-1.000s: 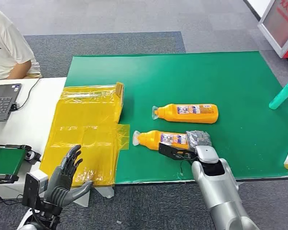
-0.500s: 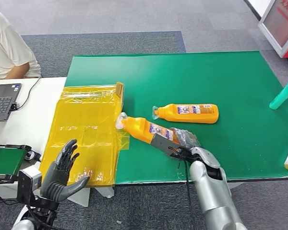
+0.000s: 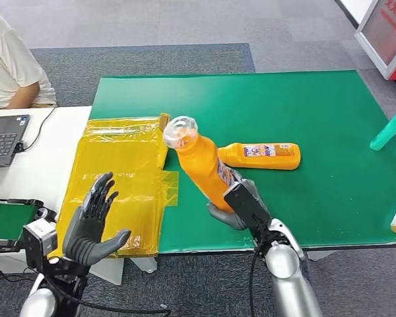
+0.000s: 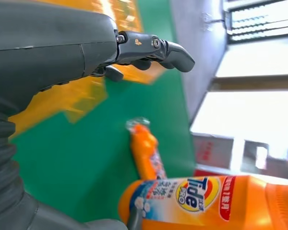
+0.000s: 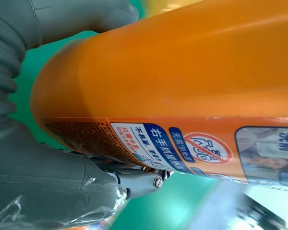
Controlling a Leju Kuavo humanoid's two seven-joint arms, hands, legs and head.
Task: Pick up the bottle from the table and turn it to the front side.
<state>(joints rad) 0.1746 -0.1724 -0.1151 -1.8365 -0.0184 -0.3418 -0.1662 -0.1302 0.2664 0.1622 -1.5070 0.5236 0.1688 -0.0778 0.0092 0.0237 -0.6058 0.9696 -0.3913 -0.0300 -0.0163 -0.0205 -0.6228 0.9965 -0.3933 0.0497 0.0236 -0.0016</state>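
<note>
Since the earlier frame, our right hand point(image 3: 235, 206) had lifted the bottle point(image 3: 202, 165) off the mat point(image 3: 305, 112) and tilted it, cap up toward the yellow bag point(image 3: 117, 178). We grasped its lower body, fingers wrapped around. A second bottle point(image 3: 263, 156) lay flat just behind it. Our left hand point(image 3: 90, 224) hung released, fingers spread, at the table's point(image 3: 41, 165) near edge.

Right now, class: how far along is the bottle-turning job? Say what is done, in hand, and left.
Done: the right hand has the orange plastic detergent bottle off the green table mat. In hand: it is tilted, cap up. Left: facing its front label forward. The left hand hovers open.
</note>
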